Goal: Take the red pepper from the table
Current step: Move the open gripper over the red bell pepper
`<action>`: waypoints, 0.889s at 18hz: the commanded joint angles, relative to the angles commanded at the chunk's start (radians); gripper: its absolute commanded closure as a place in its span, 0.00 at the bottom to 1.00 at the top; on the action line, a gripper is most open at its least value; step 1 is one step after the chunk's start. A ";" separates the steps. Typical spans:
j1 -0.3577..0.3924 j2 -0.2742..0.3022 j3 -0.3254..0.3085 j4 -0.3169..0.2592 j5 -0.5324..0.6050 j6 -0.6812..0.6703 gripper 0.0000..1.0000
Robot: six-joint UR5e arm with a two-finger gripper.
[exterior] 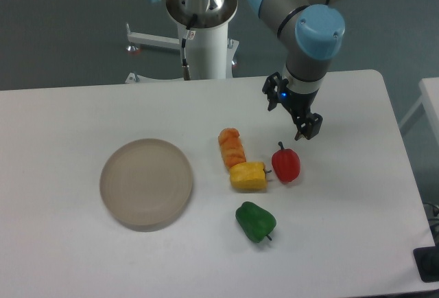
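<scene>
The white table (68, 119) fills most of the view. A round beige plate (146, 183) lies on its left part. The arm's gripper (306, 128) hangs just above and behind the red pepper (286, 164), holding nothing; its jaws are wide apart. The red pepper sits on the table right of centre, just beside the yellow pepper (248, 176). An orange-brown bread roll lies behind the yellow pepper, and a green pepper (255, 221) lies nearer the front.

A single fixed view looks down steeply from above the desk's (62, 257) front edge, facing the arm's base (204, 44) at the far edge, at middling range.
</scene>
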 joint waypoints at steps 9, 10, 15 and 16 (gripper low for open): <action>0.037 -0.057 0.008 0.047 0.000 -0.038 0.00; 0.038 -0.060 0.005 0.048 0.005 -0.063 0.00; 0.041 -0.092 0.021 0.046 0.015 -0.448 0.00; 0.040 -0.092 0.014 0.048 0.018 -0.493 0.00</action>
